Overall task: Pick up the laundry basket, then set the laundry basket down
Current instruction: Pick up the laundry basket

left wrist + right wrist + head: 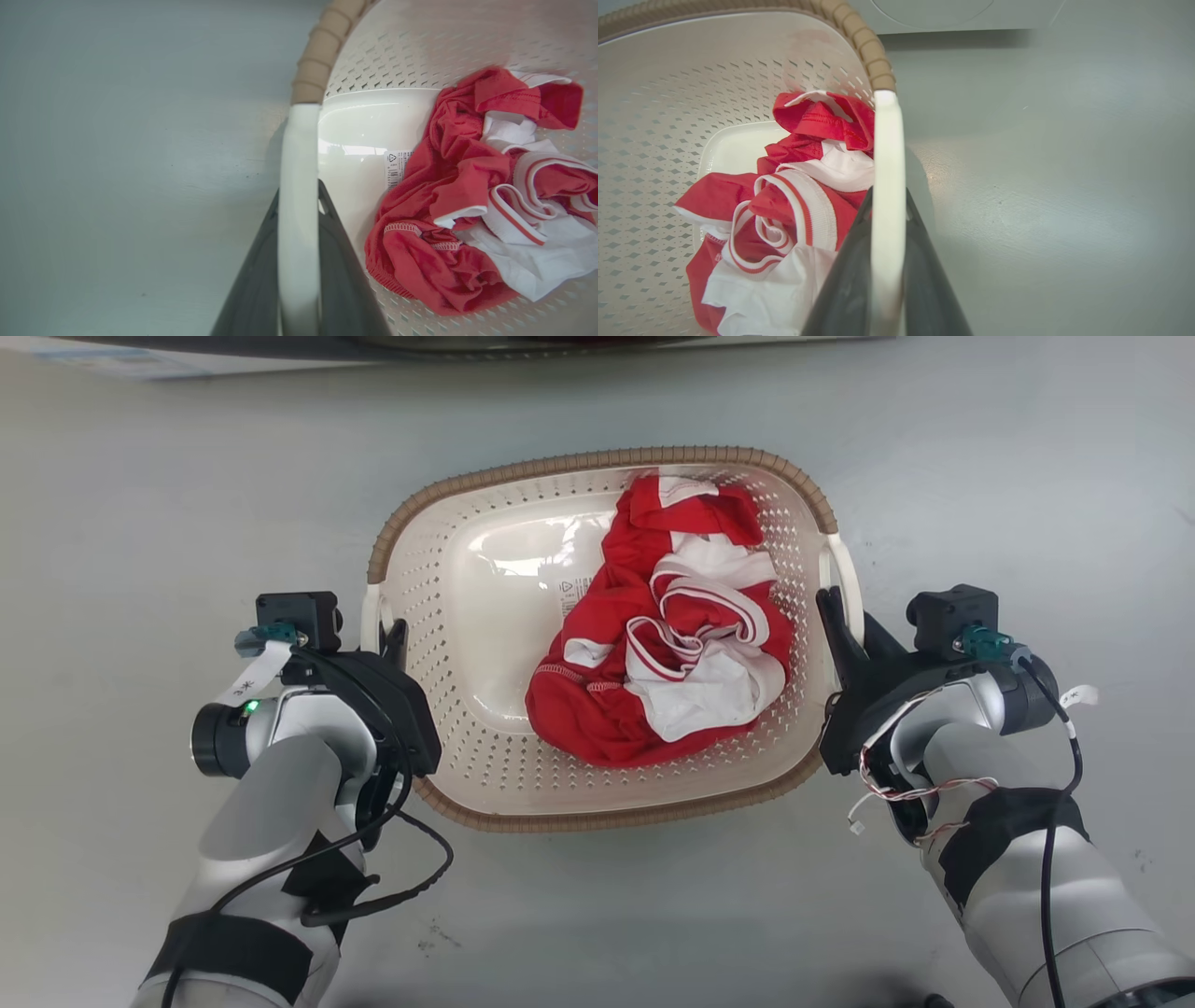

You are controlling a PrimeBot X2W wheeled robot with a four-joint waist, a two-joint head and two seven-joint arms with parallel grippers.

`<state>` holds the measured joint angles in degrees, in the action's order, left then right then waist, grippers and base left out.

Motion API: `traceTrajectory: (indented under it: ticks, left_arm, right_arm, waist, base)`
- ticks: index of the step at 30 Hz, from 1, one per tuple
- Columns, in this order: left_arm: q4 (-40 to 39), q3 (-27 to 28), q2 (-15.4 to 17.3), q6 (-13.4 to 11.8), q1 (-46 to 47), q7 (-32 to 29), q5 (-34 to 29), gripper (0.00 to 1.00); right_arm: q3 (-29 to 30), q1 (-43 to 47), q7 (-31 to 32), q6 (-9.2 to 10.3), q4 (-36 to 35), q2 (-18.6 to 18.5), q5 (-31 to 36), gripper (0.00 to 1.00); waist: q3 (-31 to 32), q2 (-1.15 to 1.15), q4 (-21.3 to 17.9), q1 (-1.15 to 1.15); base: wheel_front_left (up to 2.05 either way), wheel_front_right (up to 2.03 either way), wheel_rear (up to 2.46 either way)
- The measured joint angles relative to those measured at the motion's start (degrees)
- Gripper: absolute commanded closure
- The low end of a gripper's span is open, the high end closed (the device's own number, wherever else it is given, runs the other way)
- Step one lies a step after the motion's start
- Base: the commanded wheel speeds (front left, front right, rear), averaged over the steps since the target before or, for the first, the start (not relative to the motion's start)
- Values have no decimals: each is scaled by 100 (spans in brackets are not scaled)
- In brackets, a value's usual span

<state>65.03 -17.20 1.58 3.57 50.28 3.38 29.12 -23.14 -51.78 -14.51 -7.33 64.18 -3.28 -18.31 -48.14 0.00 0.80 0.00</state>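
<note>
**me:** My left forearm (pixel 271 803) and right forearm (pixel 1018 868) come in at the bottom corners of the head view. Each tool is pinching one handle of the laundry basket (pixel 448 569). The left tool (pixel 383 637) is on the left handle (pixel 371 611), and the right tool (pixel 848 616) is on the right handle (pixel 845 574). In both wrist views a dark finger (pixel 341 280) sits on either side of the white bar, snug against it.

**other:** So it's lift time? Any tips?

**me:** That's my read, yeah. I'd raise both arms together at the same pace so it comes up level. No twisting either, since a thin bar can swivel between flat fingers. The red and white clothes (pixel 672 644) are bunched toward my right, so I'd expect that end to hang heavier. I can't tell if the bottom is off the grey floor (pixel 140 523) yet.

**other:** Which way is it facing?

**me:** Mouth up, right in front of me between the arms. The long axis runs left to right, handle to handle. It's skewed a bit, so the right end sits slightly further from me. The brown rim (pixel 597 819) runs along the near and far long sides.
</note>
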Motion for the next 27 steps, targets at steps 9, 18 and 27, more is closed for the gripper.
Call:
traceTrajectory:
  ticks: [9,18,27]
  left_arm:
    - [372,-7,-70,156,3,-188,237,100]
    - [634,-4,-119,253,-92,-442,356,100]
    - [761,2,-141,301,-333,-832,548,100]
  right_arm:
    - [-97,23,141,-19,359,37,-104,100]
    - [-204,236,369,-23,565,71,-321,100]
    - [-336,539,598,-24,632,99,-533,100]
  waist:
    - [421,0,20,0]
    - [921,0,26,-1]
    - [1564,0,19,-1]
  base:
    - [0,0,0]
    - [0,0,0]
    - [0,0,0]
